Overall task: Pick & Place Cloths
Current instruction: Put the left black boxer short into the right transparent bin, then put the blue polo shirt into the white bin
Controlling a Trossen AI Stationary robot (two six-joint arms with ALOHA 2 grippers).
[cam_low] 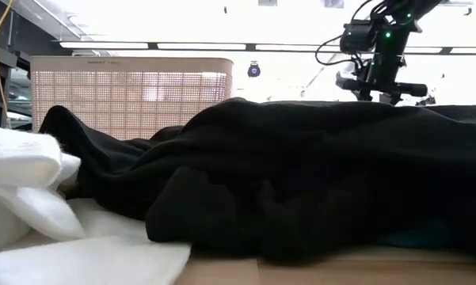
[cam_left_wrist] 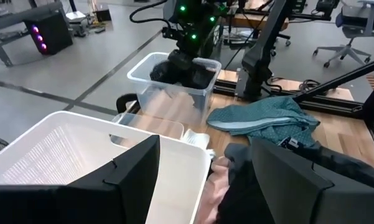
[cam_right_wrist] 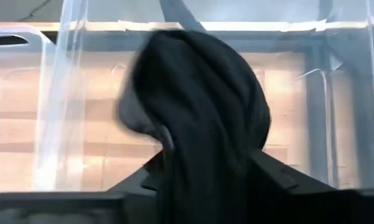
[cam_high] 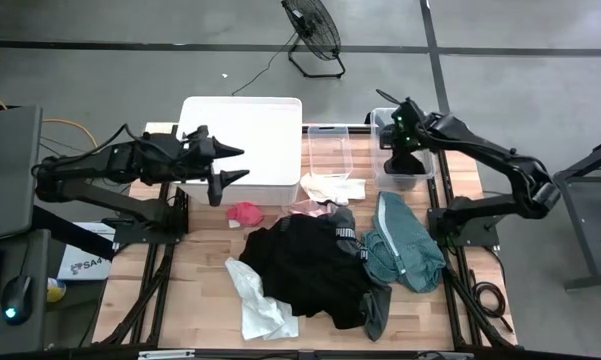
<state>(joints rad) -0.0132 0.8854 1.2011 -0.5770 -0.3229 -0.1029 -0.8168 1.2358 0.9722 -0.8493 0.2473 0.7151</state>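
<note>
A black cloth (cam_right_wrist: 199, 112) bunches inside the clear tub (cam_left_wrist: 143, 78) at the table's far right. My right gripper (cam_high: 405, 150) stands over it, pointing down, its fingers apart on either side of the cloth. My left gripper (cam_high: 225, 165) is open with nothing between its fingers, over the near middle part of the white basket (cam_high: 250, 115). On the table lie a big black cloth (cam_high: 310, 265), a teal cloth (cam_high: 405, 245), a white cloth (cam_high: 260, 300), a small red-pink piece (cam_high: 245, 212) and a pale piece (cam_high: 330, 190). My right gripper comes at the black cloth from above, inside the tub. The cloth's upper part (cam_right_wrist: 193, 168) fills the gap between the parted fingers (cam_right_wrist: 280, 180). Whether they touch it I cannot tell. The rest of the cloth bunches down into the tub.
A second clear tub (cam_high: 328, 150) stands between the basket and the right tub. A grey piece (cam_high: 375, 310) lies at the black heap's near right. In the low view the black cloth (cam_low: 301, 182) blocks most of the table. A fan (cam_high: 312, 30) stands on the floor beyond.
</note>
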